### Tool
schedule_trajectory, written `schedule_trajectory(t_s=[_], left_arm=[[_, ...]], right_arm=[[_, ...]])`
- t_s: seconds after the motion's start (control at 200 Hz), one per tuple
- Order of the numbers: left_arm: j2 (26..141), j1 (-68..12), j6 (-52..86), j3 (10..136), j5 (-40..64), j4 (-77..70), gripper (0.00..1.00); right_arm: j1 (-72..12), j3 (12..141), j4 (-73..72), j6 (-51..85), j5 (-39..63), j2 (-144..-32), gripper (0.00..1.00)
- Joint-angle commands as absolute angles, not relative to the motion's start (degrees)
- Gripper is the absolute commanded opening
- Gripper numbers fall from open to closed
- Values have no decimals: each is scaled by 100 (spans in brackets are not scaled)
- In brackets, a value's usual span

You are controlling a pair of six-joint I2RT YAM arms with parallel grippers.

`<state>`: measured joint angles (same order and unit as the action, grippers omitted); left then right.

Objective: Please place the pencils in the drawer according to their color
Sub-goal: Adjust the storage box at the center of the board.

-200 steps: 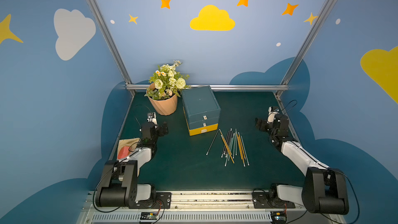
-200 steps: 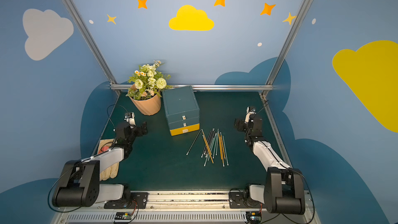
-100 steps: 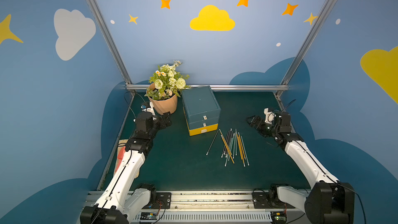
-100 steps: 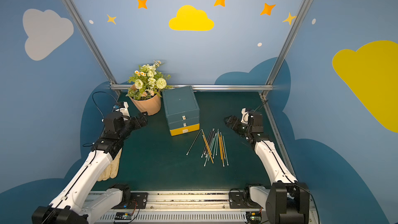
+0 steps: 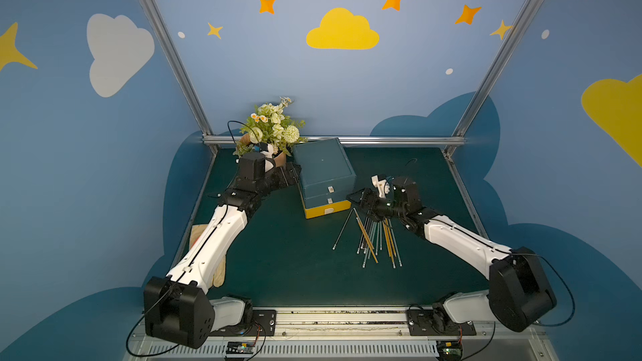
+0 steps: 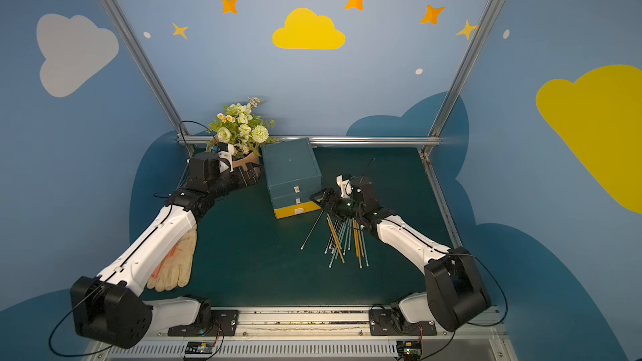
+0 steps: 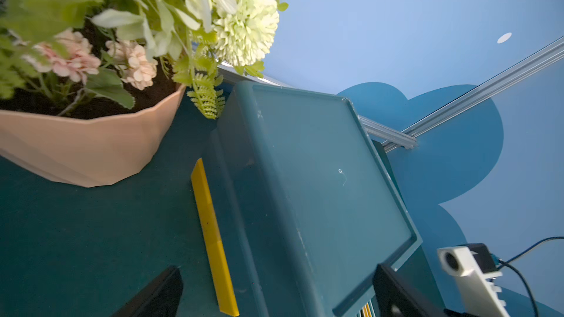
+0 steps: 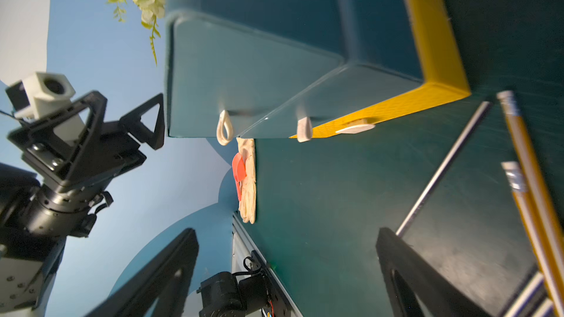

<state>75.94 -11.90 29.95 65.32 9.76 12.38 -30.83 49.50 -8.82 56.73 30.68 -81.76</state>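
A loose fan of thin yellow, black and pale grey-green pencils (image 6: 347, 237) is lying on the dark green counter (image 6: 250, 272), in front of a teal three-drawer box (image 6: 291, 171) whose bottom drawer is yellow. The right tool (image 6: 321, 199) is hovering over the pencils' far ends, just beside the box's front corner, jaws spread. The left tool (image 6: 252, 175) is reaching between the box and a tan pot of pale flowers (image 6: 243, 130). A cream fabric glove (image 6: 175, 265) is lying partly under the left arm (image 6: 153, 244).
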Motion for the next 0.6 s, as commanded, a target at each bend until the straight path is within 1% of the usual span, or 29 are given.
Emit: schedule_trajectory(t_s=[0.0,0.17,0.365,0.596], left_arm=[[7846,-1217,3187,6786,1296,1134,100],[8108,-1278,3385,6847,1639,955,100],[8217,-1427,3412,6847,1678,895,100],[8344,-1588,3406,6838,1642,828,100]], right_arm=[[-3231,5335,-1595,5989,3037,-8361,93],[-3228,5684,-1695,6066,2923,-8712,93],[-3097,6077,-1915,6206,2948,-9171,93],[-2754,6507,-2389,6652,3004,-9834,92]])
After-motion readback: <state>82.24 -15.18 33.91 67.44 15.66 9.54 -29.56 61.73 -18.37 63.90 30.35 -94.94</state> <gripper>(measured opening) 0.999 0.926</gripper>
